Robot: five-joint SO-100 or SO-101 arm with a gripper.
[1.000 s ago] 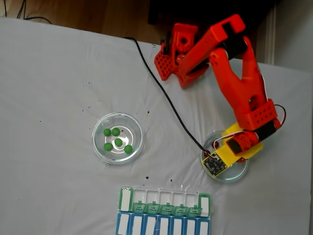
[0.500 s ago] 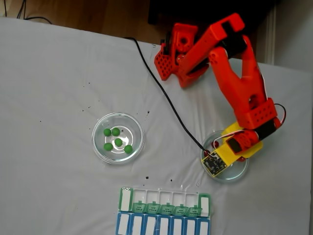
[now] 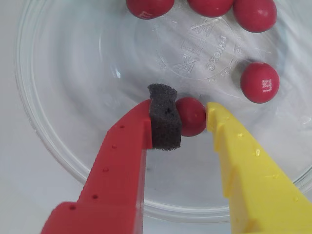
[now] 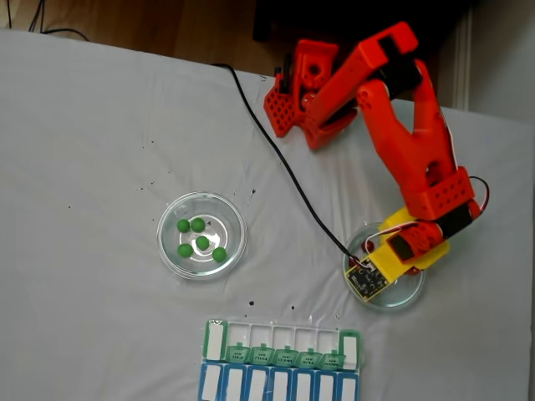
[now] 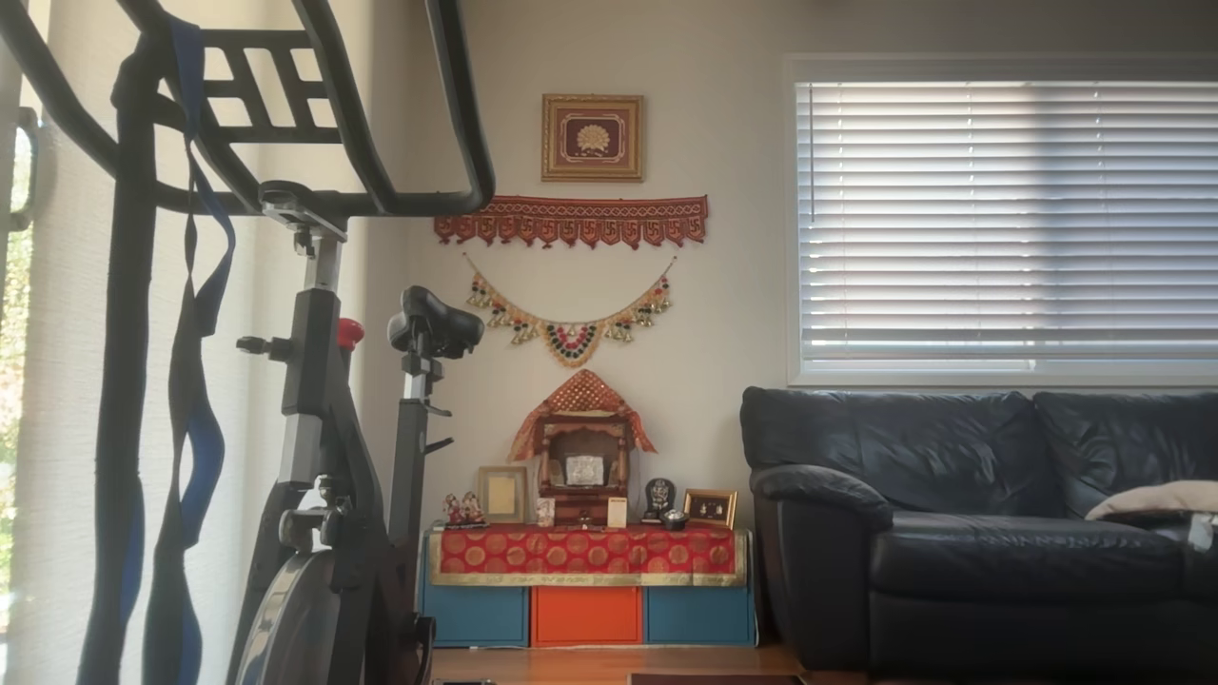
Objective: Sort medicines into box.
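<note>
Nothing had moved since a moment ago: the gripper (image 3: 194,118) was squeezed on one dark red ball (image 3: 191,116) inside the glass dish (image 4: 411,292) near the tabletop's right edge, and that small, smooth, slippery ball looked best pinched across its middle.

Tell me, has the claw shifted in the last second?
No. In the fixed view the gripper sits over the same glass dish, just as before.

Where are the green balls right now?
In the fixed view, the five green balls sit in a clear round dish left of centre on the white cloth, above the pill box and well left of the orange arm's gripper.
</note>
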